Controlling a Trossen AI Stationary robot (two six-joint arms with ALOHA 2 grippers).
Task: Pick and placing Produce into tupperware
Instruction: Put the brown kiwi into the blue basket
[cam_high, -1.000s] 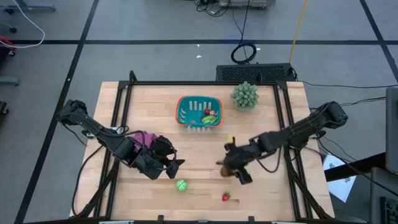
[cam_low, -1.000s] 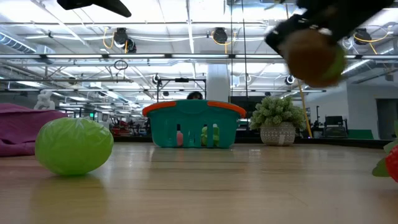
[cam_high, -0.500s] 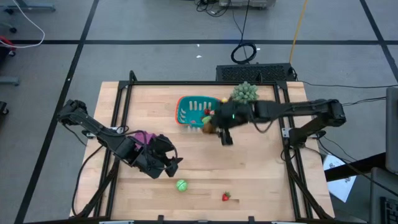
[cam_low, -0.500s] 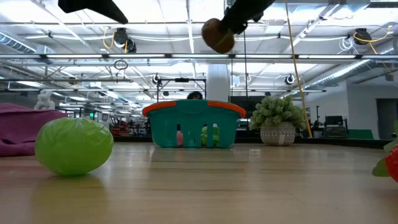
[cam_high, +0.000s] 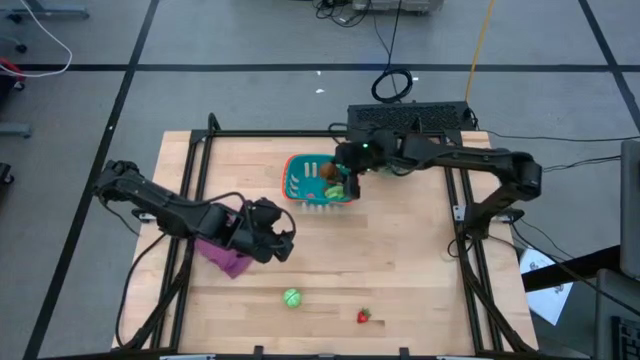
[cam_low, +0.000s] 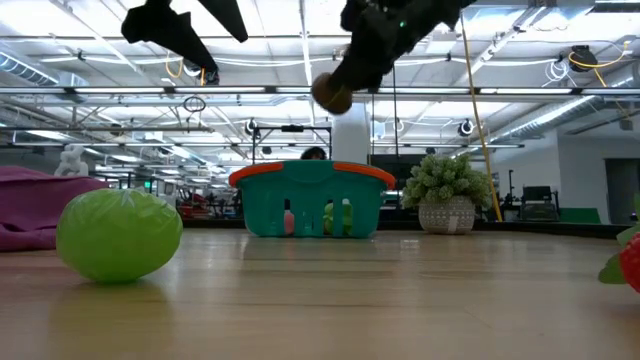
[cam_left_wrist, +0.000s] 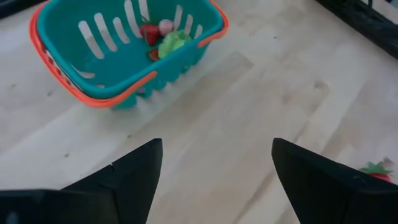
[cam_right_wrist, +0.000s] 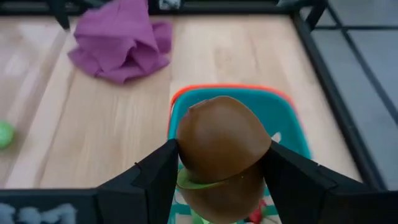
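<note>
Above the basket (cam_high: 318, 182), at twelve o'clock on the table: my right gripper (cam_high: 341, 178) hangs over the teal tub with the brown kiwi (cam_right_wrist: 221, 150) pinched between its two fingers, closed only as far as the fruit allows. I hold it high (the low view shows it clear above the orange rim) so that, in my judgement, it can drop straight in without clipping the wall. The kiwi sits with its rounded brown end toward my wrist camera; a green edge shows at its underside, and its long axis appears to run roughly across my fingers, though I cannot be sure.

Inside the basket lie red strawberry pieces (cam_left_wrist: 149, 32) and a green piece (cam_left_wrist: 173, 43), gathered at one end. Two items wait on the bare wood near six o'clock: a green ball (cam_high: 291, 297) and, just toward five o'clock from it, a strawberry (cam_high: 364, 316), well apart from the tub.

My left gripper (cam_high: 277, 237) waits at about eight o'clock beside the purple cloth (cam_high: 227, 256), fingers spread wide and holding nothing, pointed toward the basket, probably to keep clear of the drop. The task looks more than half done; I reckon release comes next.
</note>
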